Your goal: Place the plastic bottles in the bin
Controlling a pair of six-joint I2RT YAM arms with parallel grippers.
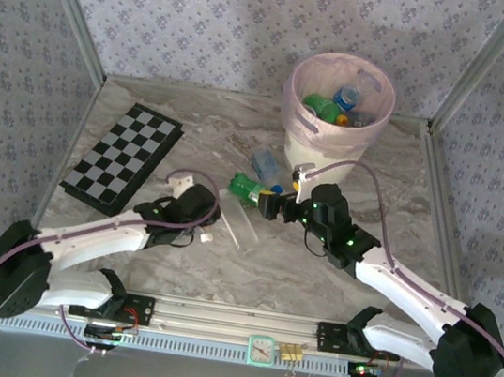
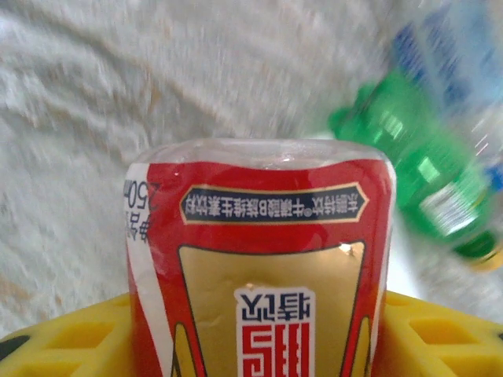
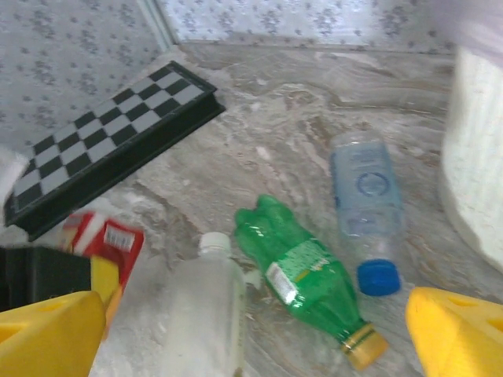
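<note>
While several bottles [image 1: 335, 106] lie in the bin [image 1: 324, 152], three are left on the table [image 1: 392, 266] and one is in the left hand.
From above, the bin stands at the far side of the table. Just in front of it lie a blue-capped bottle [image 1: 265, 164], a green bottle [image 1: 248, 186] and a clear white-capped bottle [image 1: 242, 225], with the right hand [image 1: 273, 206] close to the green one. In the left wrist view, the left hand [image 2: 259, 338] stands narrow, its yellow fingers [image 2: 55, 345] against both sides of a red-labelled bottle [image 2: 259, 259], so I judge it gripped. In the right wrist view, the right hand is wide and holds nothing, above the green bottle. I judge the task more than half done; these four must go in.
</note>
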